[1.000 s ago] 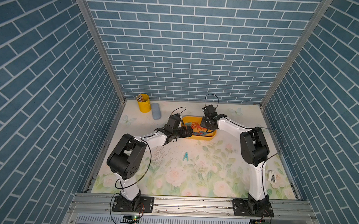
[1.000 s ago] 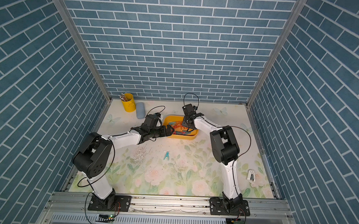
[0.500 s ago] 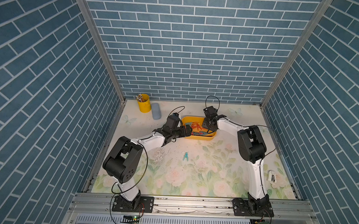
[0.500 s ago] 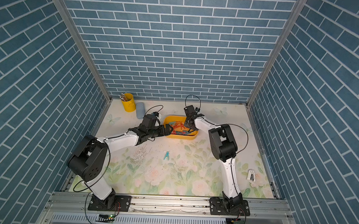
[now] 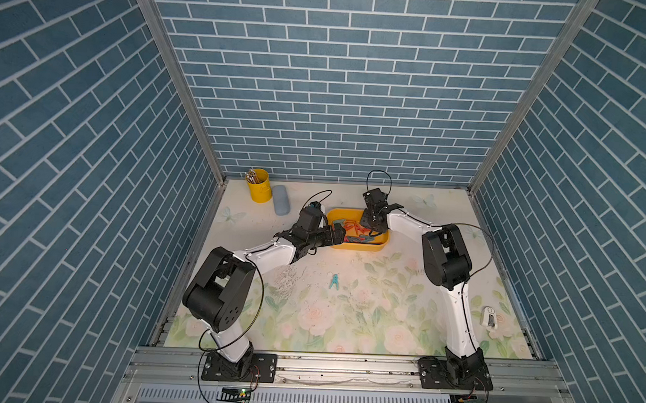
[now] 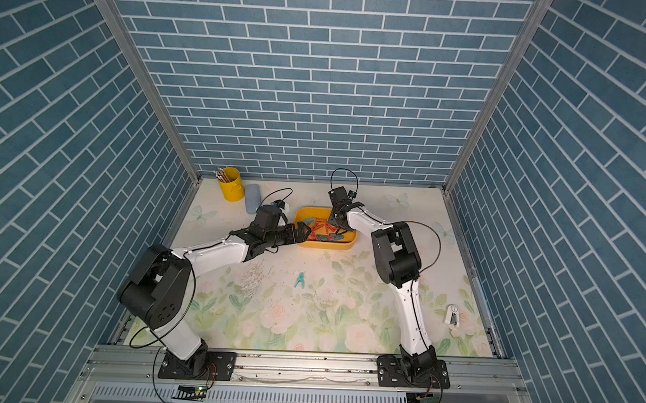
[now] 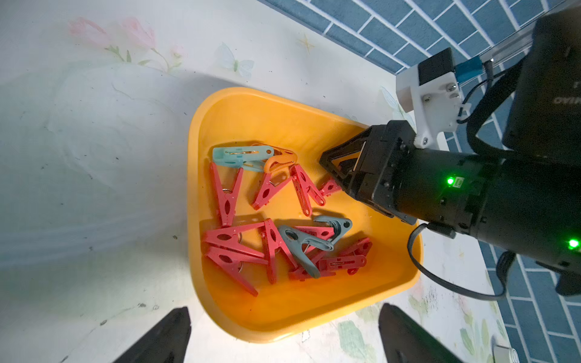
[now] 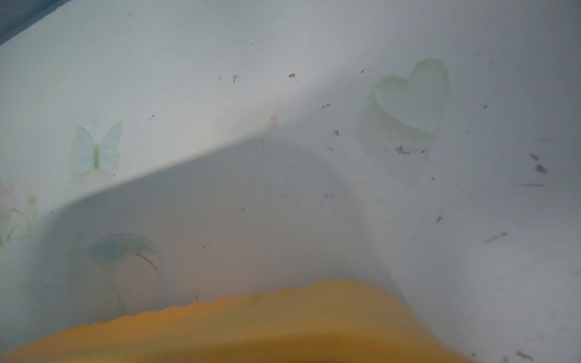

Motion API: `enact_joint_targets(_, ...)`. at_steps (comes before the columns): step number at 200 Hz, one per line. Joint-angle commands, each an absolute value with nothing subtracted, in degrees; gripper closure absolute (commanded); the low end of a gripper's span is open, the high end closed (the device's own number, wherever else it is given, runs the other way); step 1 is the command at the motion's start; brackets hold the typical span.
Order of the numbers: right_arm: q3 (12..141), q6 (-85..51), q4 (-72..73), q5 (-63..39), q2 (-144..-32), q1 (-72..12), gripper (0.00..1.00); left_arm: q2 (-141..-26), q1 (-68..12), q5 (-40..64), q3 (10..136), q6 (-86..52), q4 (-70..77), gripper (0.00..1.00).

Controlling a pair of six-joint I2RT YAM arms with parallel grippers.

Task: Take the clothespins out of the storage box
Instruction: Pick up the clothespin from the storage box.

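Storage box: shallow, yellow, upright, just ahead of left claw. Clothespins: red, teal, one orange, jumbled flat inside, beside right claw. Teal clothespin outside, well apart.

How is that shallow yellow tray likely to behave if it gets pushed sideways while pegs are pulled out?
The storage box looks like thin plastic holding only small clothespins, so it is probably light. Sitting on a smooth mat, it would likely slide rather than stay put. Being wide and shallow, it seems unlikely to tip.
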State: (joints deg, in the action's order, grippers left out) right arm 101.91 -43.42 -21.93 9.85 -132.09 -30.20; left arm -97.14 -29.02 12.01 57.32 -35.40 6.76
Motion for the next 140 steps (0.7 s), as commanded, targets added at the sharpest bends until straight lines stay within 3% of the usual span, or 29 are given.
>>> enact_joint_targets(1, 102.9, -44.0, -24.6, 9.1, -134.3, -30.1, 0.68, -96.1, -29.0, 11.6, 56.9, -35.4, 6.1, 0.01)
enact_joint_targets(73, 101.6, -43.9, -25.9, 9.0, -132.6, -30.1, 0.97, -95.1, -29.0, 11.4, 56.5, -35.5, 6.1, 0.0)
enact_joint_targets(140, 100.4, -42.9, -25.5, 9.6, -126.2, -31.4, 1.0, -91.0, -29.0, 7.8, 55.5, -36.7, 4.5, 0.01)
